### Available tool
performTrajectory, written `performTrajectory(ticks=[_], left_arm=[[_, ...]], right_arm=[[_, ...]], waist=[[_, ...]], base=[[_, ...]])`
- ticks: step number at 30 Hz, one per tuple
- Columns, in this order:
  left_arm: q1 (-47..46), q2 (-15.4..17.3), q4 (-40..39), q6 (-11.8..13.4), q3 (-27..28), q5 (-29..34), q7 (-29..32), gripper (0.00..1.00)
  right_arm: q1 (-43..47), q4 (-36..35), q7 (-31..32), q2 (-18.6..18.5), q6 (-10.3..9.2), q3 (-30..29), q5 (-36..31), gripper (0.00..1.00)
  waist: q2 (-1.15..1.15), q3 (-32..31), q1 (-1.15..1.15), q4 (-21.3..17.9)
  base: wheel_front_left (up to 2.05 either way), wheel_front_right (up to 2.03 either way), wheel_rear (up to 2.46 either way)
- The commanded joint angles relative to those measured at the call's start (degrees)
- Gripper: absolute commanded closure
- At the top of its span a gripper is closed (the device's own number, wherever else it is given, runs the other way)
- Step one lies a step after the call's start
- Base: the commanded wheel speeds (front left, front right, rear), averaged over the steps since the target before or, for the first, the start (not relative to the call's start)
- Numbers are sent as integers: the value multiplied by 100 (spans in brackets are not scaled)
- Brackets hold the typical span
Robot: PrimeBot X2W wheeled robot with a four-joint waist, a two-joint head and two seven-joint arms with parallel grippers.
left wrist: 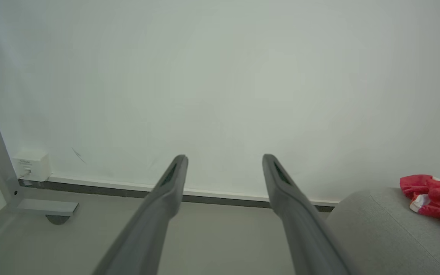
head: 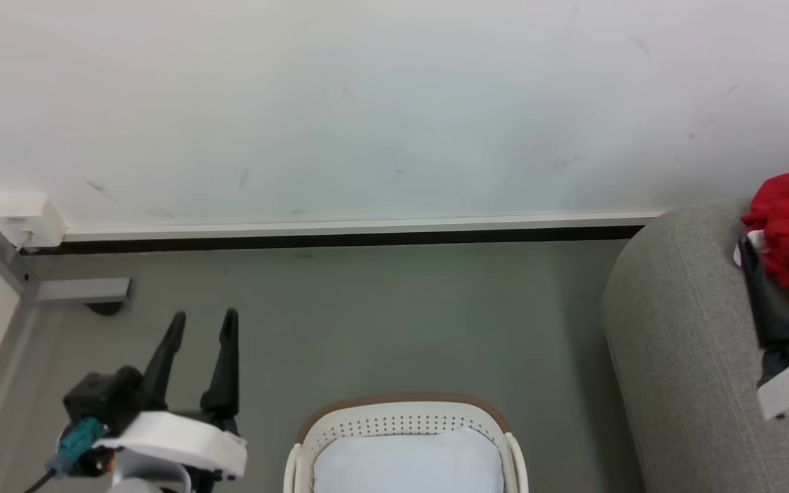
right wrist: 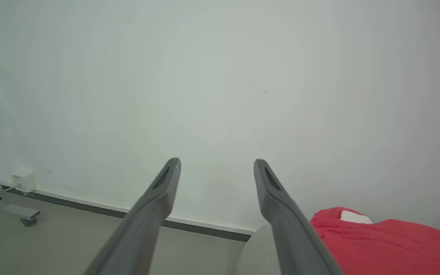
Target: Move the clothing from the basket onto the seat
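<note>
While clothing [head: 785, 226] rests on seat [head: 682, 342], basket [head: 401, 414] stands on grey floor [head: 367, 315]; left fingers [head: 227, 356], right fingers [right wrist: 155, 206] spread.

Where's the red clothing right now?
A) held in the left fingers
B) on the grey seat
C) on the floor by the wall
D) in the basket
B: the clothing lies piled on the seat. The visible part of the basket shows nothing red, and the left fingers stand spread over the floor with nothing between them.
</note>
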Motion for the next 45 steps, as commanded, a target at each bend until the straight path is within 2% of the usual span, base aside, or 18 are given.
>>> performTrajectory(ticks=[1, 6, 14, 25, 44, 45], left_arm=[[120, -58, 2, -44, 74, 52, -3, 0], [367, -391, 30, -250, 463, 411, -3, 0], [602, -889, -54, -571, 1171, 1149, -3, 0], [574, -1218, 207, -965, 1607, 1541, -3, 0], [520, -1342, 298, -1143, 1842, 1746, -4, 0], [554, -1358, 282, -1125, 1815, 1666, 0, 100]], right_arm=[[179, 38, -143, 109, -14, -50, -38, 0], [691, 301, -949, 709, -14, -175, -182, 0], [1063, 789, -1306, 1283, -14, 117, -261, 0], [832, 1026, -1335, 1428, -14, 386, -344, 0], [748, 1089, -1337, 1379, -14, 506, -230, 0], [819, 1065, -1320, 1429, -1, 512, -259, 100]], waist=[[0, -1, 1, 31], [0, -4, 1, 116], [0, 7, 1, 117], [0, -17, 1, 41], [0, -15, 1, 40], [0, -15, 1, 42]], base=[[0, 0, 0], [0, 0, 0], [0, 0, 0], [0, 0, 0], [0, 0, 0], [0, 0, 0]])
